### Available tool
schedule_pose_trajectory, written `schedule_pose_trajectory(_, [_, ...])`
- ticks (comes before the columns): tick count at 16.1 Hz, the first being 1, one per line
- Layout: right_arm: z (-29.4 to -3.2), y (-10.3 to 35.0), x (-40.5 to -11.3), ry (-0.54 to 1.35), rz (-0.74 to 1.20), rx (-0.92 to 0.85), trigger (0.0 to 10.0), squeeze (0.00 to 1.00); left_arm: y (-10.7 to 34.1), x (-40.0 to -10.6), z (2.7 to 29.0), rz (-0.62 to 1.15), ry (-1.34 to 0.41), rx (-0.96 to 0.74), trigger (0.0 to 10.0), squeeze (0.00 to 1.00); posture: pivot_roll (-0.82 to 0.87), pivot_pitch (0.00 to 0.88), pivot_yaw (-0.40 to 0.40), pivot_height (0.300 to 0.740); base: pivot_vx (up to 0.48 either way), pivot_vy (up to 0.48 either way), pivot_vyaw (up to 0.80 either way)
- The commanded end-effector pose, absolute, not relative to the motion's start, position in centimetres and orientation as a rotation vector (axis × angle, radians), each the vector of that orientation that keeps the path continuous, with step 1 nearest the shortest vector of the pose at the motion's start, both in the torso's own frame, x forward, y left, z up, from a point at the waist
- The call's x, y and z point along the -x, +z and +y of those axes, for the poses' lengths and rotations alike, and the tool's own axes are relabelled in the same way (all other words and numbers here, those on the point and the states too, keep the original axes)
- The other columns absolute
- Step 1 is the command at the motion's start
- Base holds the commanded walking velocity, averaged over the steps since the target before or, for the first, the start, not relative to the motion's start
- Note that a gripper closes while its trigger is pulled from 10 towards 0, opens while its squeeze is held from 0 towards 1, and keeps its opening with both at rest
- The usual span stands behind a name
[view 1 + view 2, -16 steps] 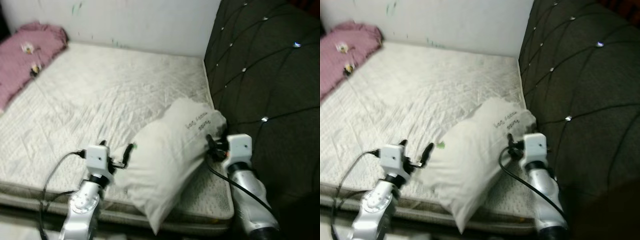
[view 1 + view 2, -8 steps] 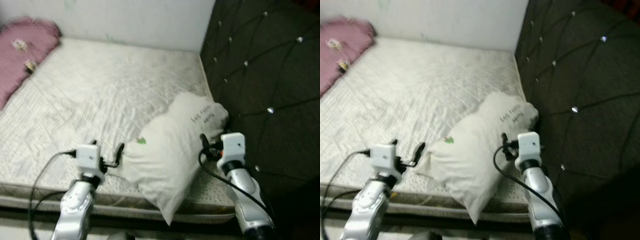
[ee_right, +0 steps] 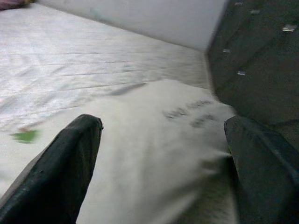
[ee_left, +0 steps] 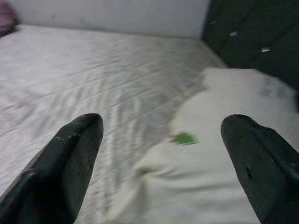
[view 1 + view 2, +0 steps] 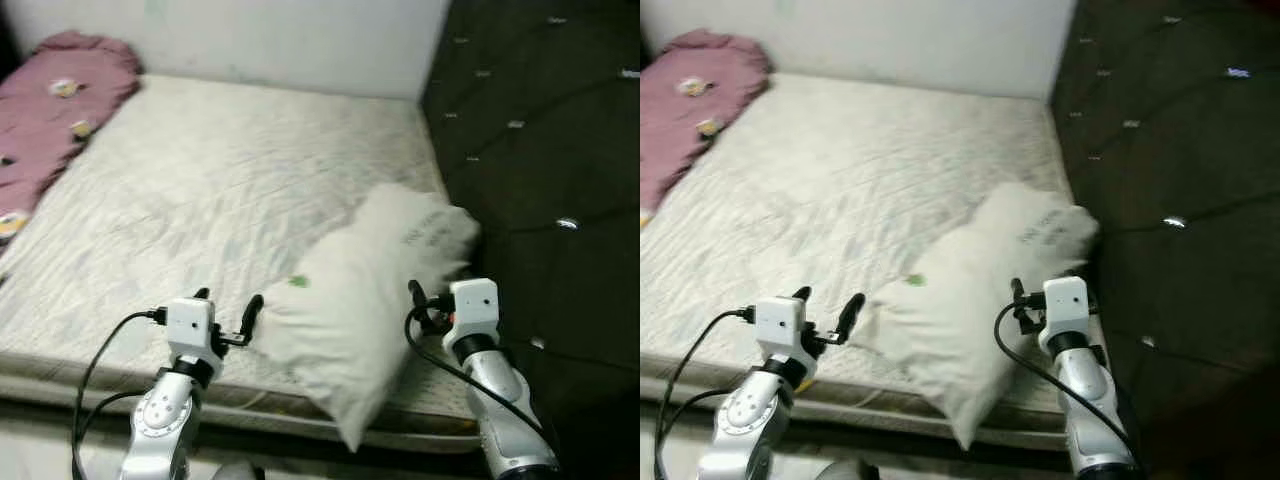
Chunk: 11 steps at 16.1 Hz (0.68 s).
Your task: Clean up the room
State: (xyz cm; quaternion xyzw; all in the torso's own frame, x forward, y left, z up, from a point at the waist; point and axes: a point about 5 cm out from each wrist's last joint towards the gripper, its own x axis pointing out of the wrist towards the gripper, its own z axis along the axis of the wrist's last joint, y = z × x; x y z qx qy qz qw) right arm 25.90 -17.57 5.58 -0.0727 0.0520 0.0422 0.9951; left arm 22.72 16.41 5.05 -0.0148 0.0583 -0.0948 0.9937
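White wall (image 5: pixel 300 40) behind; dark tufted headboard (image 5: pixel 540 130) at right.

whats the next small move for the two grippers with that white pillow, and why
Probably bring both grippers inward onto the pillow. The left gripper and right gripper flank it with fingers open, and neither grips it yet. It lies askew on the mattress, one corner hanging over the near edge, so a hold from both sides seems needed before lifting.

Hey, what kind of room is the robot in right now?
Most likely a bedroom. A bare quilted mattress takes up most of the view, a white pillow lies on it beside a dark tufted headboard, and a pink blanket is bunched at the far corner.
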Motion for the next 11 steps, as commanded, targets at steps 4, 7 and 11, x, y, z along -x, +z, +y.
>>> schedule_pose_trajectory(4, [-18.1,5.7,-25.7,0.075,0.107,0.153,10.0,0.0,5.3,-22.7,16.5,0.112,-0.178,0.051,10.0,0.0,-0.01,0.01,-0.042,0.74,0.0,0.0,0.0])
schedule_pose_trajectory(7, [-17.9,5.9,-25.7,0.07,0.105,0.138,10.0,0.0,5.4,-22.7,17.1,0.109,-0.154,0.019,10.0,0.0,-0.01,0.02,-0.041,0.74,0.0,0.0,0.0])
schedule_pose_trajectory(11, [-17.9,5.8,-25.5,0.06,0.119,0.107,10.0,0.0,5.3,-22.4,17.6,0.121,-0.136,0.01,10.0,0.0,-0.01,0.026,-0.04,0.74,0.0,0.0,-0.32])
